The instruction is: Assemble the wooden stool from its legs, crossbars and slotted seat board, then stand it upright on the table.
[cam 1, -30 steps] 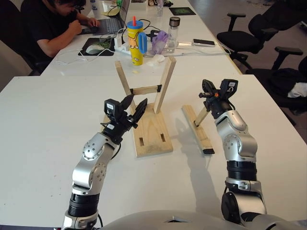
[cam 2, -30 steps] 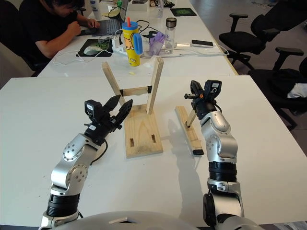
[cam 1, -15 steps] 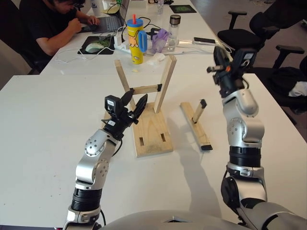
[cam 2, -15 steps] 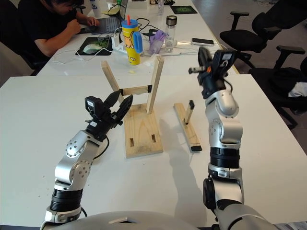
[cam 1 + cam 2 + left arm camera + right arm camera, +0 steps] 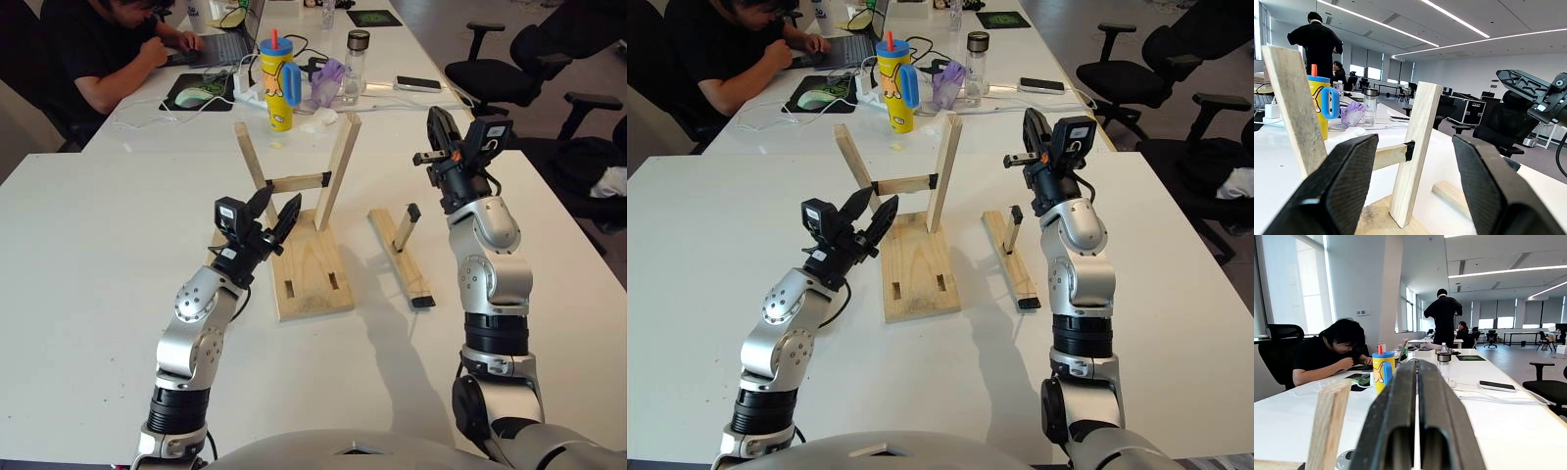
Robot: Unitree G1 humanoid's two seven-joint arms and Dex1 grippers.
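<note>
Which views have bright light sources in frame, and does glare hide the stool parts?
Left wrist view: ceiling light strips glow overhead, yet the upright leg reads clearly. Right wrist view: bright windows, no glare on the wooden piece. Left eye view: even light, seat board visible.

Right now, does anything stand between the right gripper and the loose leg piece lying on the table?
Nothing visible does. The right gripper, shut, hangs in the air above the table. The loose leg piece lies to the right of the seat board, apart from it, with only open air between gripper and piece.
</note>
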